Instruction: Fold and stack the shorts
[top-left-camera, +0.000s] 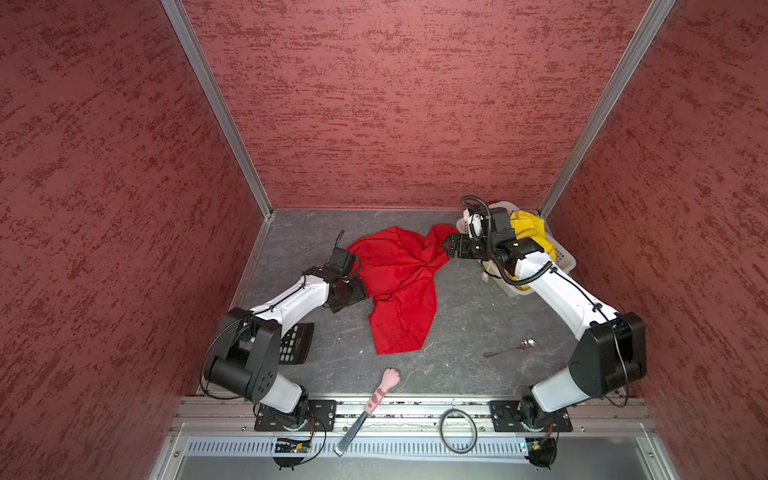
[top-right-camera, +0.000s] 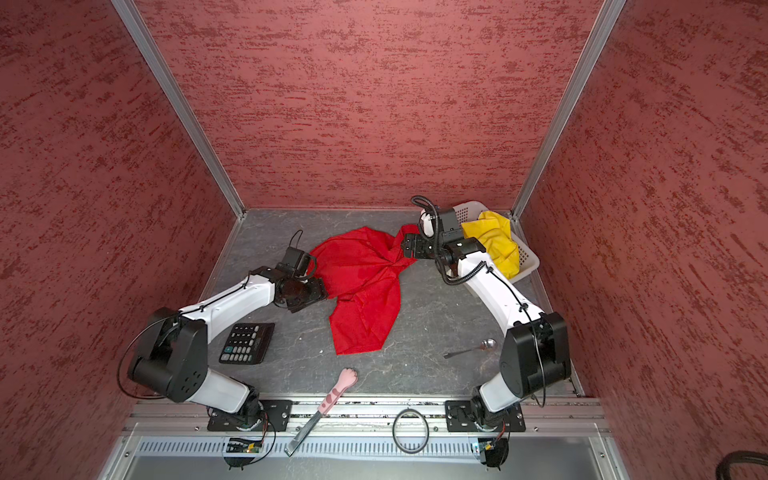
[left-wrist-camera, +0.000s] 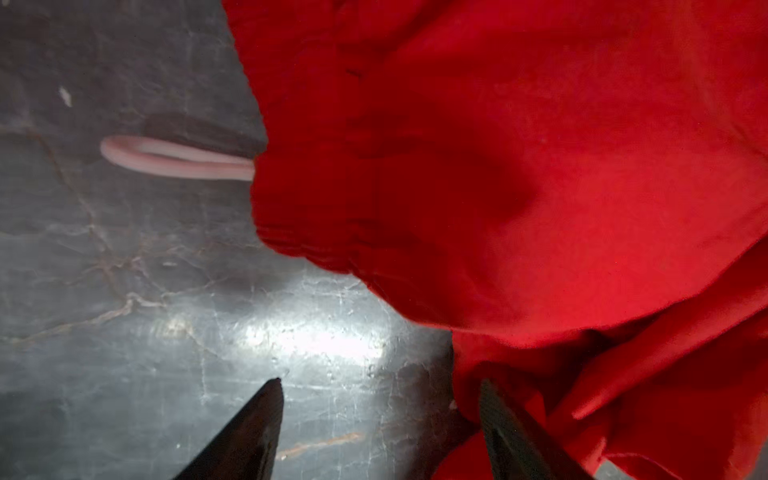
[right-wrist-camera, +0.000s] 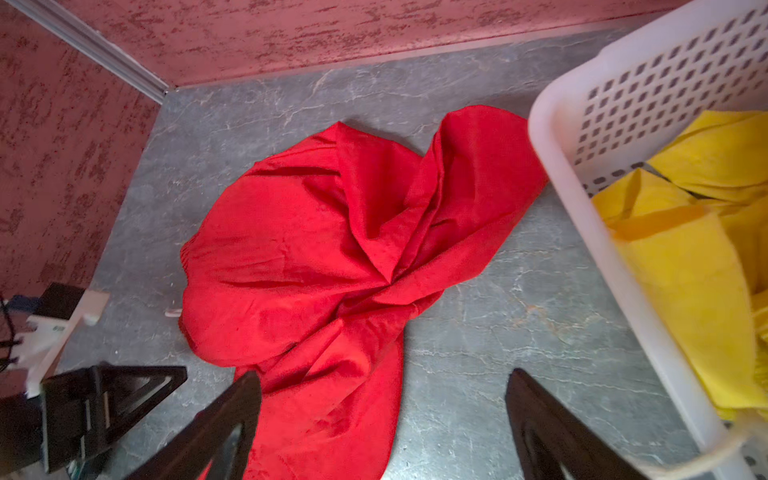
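1. Left claw (left-wrist-camera: 381, 382) is open, low at the edge of the red shorts (top-left-camera: 399, 282). It has nothing pinched.
2. Right claw (right-wrist-camera: 384, 374) is open too and holds nothing. It hangs by the corner of the red shorts near the basket (top-left-camera: 565, 259).
3. Red shorts lie crumpled on the tabletop (top-left-camera: 457, 316). Yellow shorts (top-left-camera: 528, 228) sit in the basket.
4. This cloth is thin and bunched up. A claw may pinch two layers, and then the fold would twist.
5. A pull might drag the shorts, not flatten them.

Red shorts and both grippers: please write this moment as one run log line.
red shorts: crumpled on table, unfolded | yellow shorts: in basket | left gripper: open, at red shorts' edge | right gripper: open, empty
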